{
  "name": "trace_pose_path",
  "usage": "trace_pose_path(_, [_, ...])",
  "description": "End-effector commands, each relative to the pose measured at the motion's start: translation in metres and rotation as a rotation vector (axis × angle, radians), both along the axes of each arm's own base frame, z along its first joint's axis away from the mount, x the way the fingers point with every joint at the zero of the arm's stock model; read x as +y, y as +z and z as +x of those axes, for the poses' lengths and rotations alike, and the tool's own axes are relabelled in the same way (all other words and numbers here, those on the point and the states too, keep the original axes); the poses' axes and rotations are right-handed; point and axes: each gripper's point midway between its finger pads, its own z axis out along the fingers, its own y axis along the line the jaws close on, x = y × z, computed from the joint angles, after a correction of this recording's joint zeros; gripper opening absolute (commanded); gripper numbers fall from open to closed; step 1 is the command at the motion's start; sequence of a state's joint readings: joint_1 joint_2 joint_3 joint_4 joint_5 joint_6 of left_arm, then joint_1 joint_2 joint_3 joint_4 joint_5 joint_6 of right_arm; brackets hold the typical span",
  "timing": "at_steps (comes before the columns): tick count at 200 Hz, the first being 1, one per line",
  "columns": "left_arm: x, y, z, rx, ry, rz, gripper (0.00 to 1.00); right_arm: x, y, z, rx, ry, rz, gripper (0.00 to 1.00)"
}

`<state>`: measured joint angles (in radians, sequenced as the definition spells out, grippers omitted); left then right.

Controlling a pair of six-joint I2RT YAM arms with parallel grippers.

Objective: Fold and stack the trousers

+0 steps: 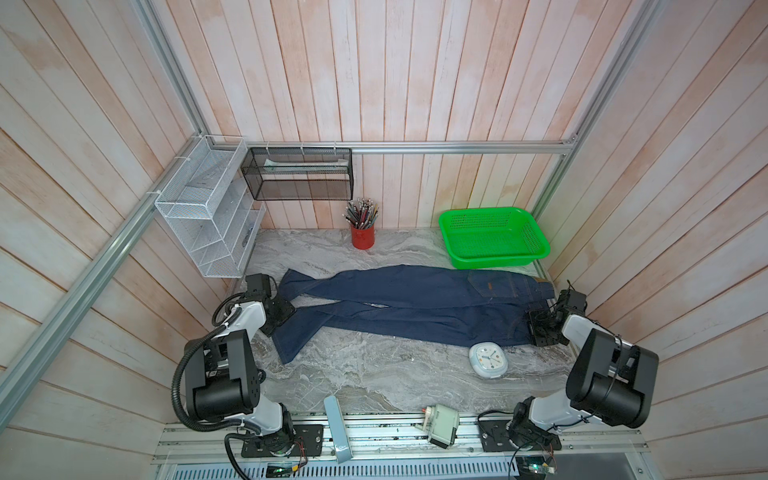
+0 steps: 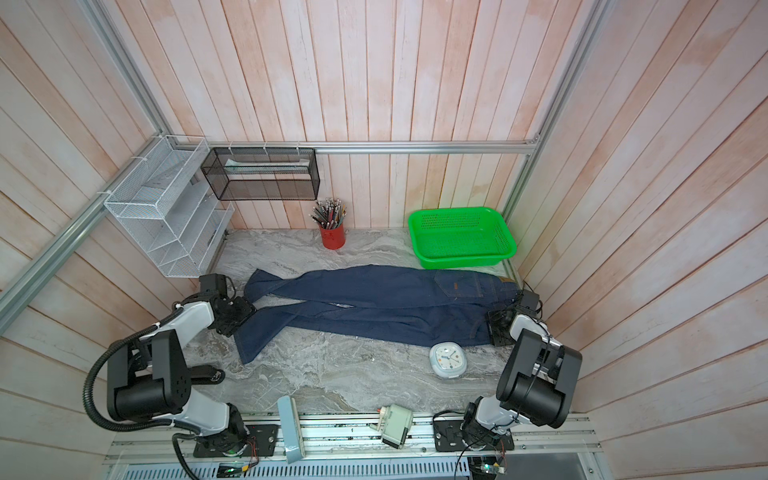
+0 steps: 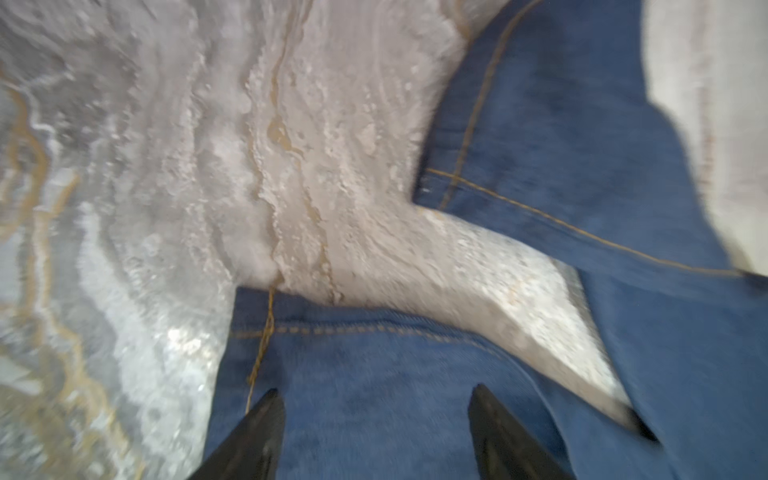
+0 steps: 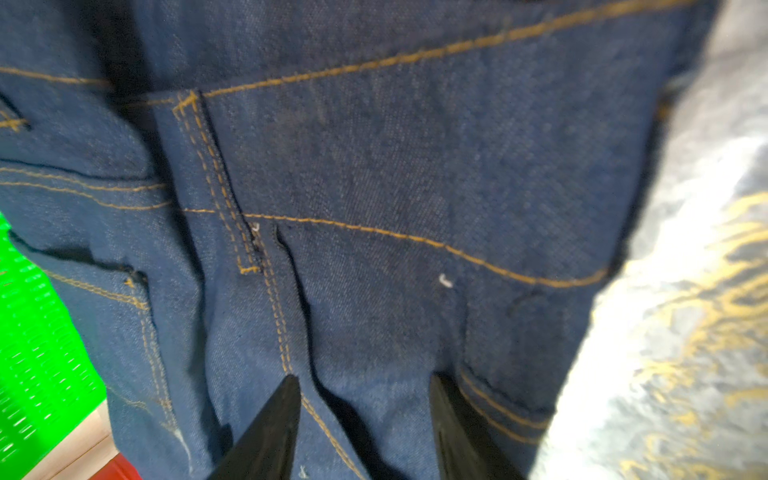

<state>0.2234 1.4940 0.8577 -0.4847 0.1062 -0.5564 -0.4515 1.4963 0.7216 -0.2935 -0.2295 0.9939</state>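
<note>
No text can be read. The white clock [image 1: 488, 360] on the counter [image 1: 374, 374] may carry numerals on its dial, but they are too small to make out.

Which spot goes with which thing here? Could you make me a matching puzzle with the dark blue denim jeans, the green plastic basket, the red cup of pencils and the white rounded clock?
Things
1. dark blue denim jeans
2. green plastic basket
3. red cup of pencils
4. white rounded clock

Places
A. by the back wall, near the middle
B. far right corner of the marble-patterned tabletop
C. near side, on the right, at the denim's edge
D. laid lengthwise across the middle

Pairs: 1-D, 2-B, 3-A, 4-C
</note>
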Motion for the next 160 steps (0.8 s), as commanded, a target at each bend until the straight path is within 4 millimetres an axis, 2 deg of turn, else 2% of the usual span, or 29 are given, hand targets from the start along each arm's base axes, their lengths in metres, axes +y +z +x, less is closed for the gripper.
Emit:
trace_pose_path(1, [-0.002, 0.016, -0.021, -0.012, -0.018, 0.024, 0.73, 0.012, -0.002, -0.016, 0.083, 0.033, -0.01, 0.55])
trace_pose_path(21, [-0.001, 0.015, -0.036, 0.013, -0.01, 0.041, 0.73, 0.022, 0.008, -0.012, 0.064, 0.062, -0.021, 0.56])
trace_pose_path(38, [0.001, 0.006, -0.043, 0.048, 0.001, 0.05, 0.78, 0.029, 0.012, -0.011, 0.057, 0.085, -0.02, 0.56])
trace_pose_path(64, [0.001, -0.012, -0.043, 0.078, 0.015, 0.038, 0.82, 0.035, 0.009, -0.013, 0.063, 0.112, -0.017, 0.57])
trace_pose_path(124, [-0.003, -0.047, -0.042, 0.148, 0.008, -0.003, 0.73, 0.04, -0.005, -0.022, 0.088, 0.134, -0.003, 0.58])
trace_pose_path(160, [0.007, -0.043, -0.051, 0.178, 0.031, 0.057, 0.74, 0.041, -0.006, -0.018, 0.082, 0.136, 0.005, 0.58])
